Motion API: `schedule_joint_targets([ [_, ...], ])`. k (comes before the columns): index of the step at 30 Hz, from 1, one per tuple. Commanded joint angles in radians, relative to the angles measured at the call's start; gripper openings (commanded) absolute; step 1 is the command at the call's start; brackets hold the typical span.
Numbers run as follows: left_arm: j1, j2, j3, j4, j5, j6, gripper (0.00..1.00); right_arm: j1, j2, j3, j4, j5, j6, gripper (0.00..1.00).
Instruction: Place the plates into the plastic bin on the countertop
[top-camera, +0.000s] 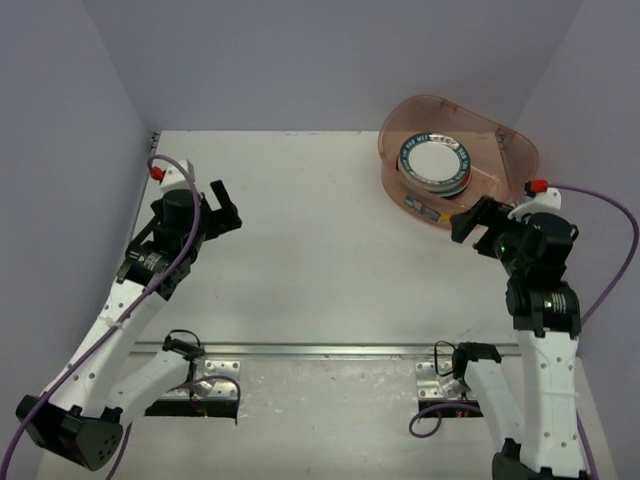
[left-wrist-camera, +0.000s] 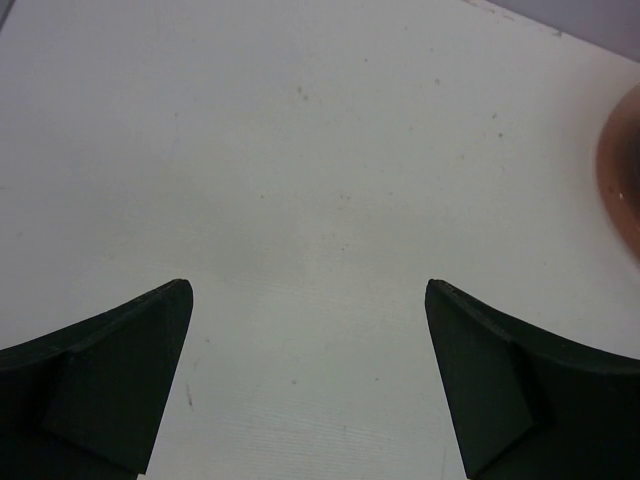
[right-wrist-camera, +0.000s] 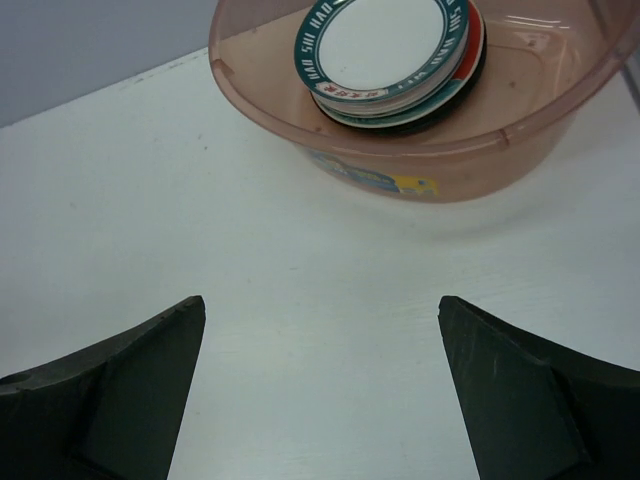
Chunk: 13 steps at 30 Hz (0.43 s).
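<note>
- Plastic bin (top-camera: 440, 100): translucent pinkish-brown tub, standing at the far right of the countertop (top-camera: 330, 250), close to the right-hand wall.
- Plates (top-camera: 435, 165): all the ones I can see lie in one stack inside the bin, on its floor, toward the left end. The rest of the bin floor to the right of the stack is bare.
- Top plate of the stack: white centre, teal rim with white lettering and red patches. Below it only edges show, some red, some dark. Cannot count them.
- Label (right-wrist-camera: 385, 180) on the bin's near outer wall, blue and yellow. Print too small to read.
- Right gripper (top-camera: 468, 222): just short of the bin's near wall, not touching it, aimed toward the bin. Jaws stand wide apart, with only white tabletop between them.
- Left gripper (top-camera: 225, 210): on the left side of the table, well apart from the bin, above the surface. Jaws wide apart too, holding nothing. Its wrist camera shows plain countertop between the fingers and a sliver of the bin's rim at the right edge.
- Metal strip (top-camera: 330, 350) runs across the near part of the table, in front of the arm bases.
- Purple cables (top-camera: 610, 240) loop along both arms.
- Pale lavender walls (top-camera: 330, 60) on three sides.
</note>
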Motion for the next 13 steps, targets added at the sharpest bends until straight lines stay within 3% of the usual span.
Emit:
schedule_joint_targets([
  [1,0.007,-0.073,-0.033,0.046,-0.1,0.008,1.0,0.013,-0.08,-0.007,-0.09,0.073,-0.132,0.99],
  [8,0.007,-0.179,-0.179,0.097,-0.101,0.011,1.0,0.014,-0.153,-0.03,-0.092,0.013,-0.143,0.99],
  [13,0.007,-0.19,-0.197,0.117,-0.07,0.02,1.0,0.014,-0.16,-0.051,-0.082,-0.018,-0.154,0.99],
])
